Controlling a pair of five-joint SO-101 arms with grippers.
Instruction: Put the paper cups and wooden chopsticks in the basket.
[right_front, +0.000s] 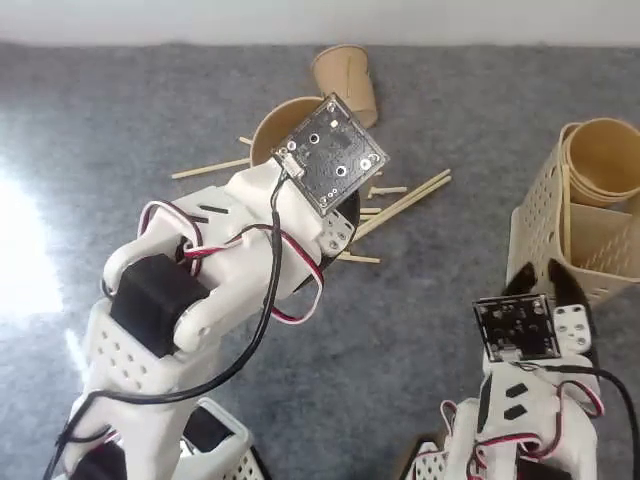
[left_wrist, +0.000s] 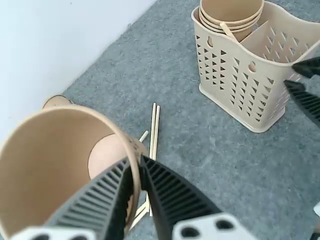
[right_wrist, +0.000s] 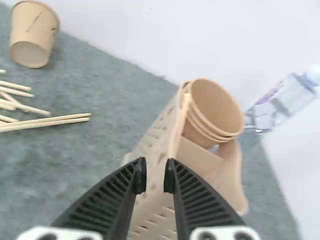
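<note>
The left end effector (left_wrist: 137, 165) is shut tight on the rim of a paper cup (left_wrist: 55, 160). One finger is inside the cup and one is outside. The cup is tipped over, with its open mouth facing the wrist camera. From above, this cup (right_front: 272, 125) sits just past the left arm, over the pile of wooden chopsticks (right_front: 405, 200). The cup is up off the grey counter (right_front: 120, 130).

The basket (right_front: 535, 230) stands on the far right, well apart from the held cup. A stack of cups (left_wrist: 230, 12) already sits in one side of it. The other side of the basket looks free. One more cup (right_front: 345, 75) lies on its side near the back of the counter. The chopsticks lie loose beside it.

The right end effector (right_wrist: 155, 172) is just beside the basket. Its jaws are open only a little, and it holds nothing.

I think the step now is moving the held cup to the basket. Next, the left arm needs to carry the cup across to the basket. It should turn the cup so the bottom points down. Then it should line it up over the stack and let go. After that, the last cup and the chopsticks on the counter are still left to do.
</note>
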